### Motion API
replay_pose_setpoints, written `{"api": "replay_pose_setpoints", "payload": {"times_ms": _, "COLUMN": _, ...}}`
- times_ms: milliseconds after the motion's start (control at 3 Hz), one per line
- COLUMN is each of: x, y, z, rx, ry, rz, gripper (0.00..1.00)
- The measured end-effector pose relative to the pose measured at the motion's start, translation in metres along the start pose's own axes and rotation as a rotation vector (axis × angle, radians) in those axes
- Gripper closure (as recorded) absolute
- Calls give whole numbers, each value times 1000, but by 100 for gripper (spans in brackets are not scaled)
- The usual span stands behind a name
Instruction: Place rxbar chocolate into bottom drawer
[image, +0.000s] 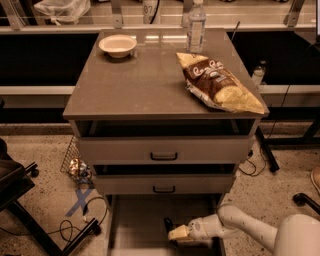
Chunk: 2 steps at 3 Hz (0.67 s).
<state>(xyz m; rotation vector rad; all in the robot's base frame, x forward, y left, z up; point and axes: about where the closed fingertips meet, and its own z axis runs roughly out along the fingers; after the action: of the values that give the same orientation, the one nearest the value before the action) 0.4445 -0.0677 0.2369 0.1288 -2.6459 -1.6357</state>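
The bottom drawer (140, 220) is pulled out below the cabinet and shows a flat grey floor. My gripper (173, 233) reaches in from the right and sits low over the right part of that floor. A small dark bar sticks out of its tip, the rxbar chocolate (168, 224), and the fingers are opening around it. Only the middle of the bar is hidden by the gripper.
The two upper drawers (164, 150) with black handles stand slightly open. On the cabinet top (140, 85) lie a brown-and-yellow chip bag (217, 82), a white bowl (117, 45) and a water bottle (196, 25). A chair base (20, 195) and cables lie on the floor at left.
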Motion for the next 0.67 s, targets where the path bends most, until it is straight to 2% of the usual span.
{"api": "replay_pose_setpoints", "payload": {"times_ms": 667, "x": 2, "y": 3, "z": 4, "rx": -4, "ry": 9, "rz": -2, "gripper": 36}}
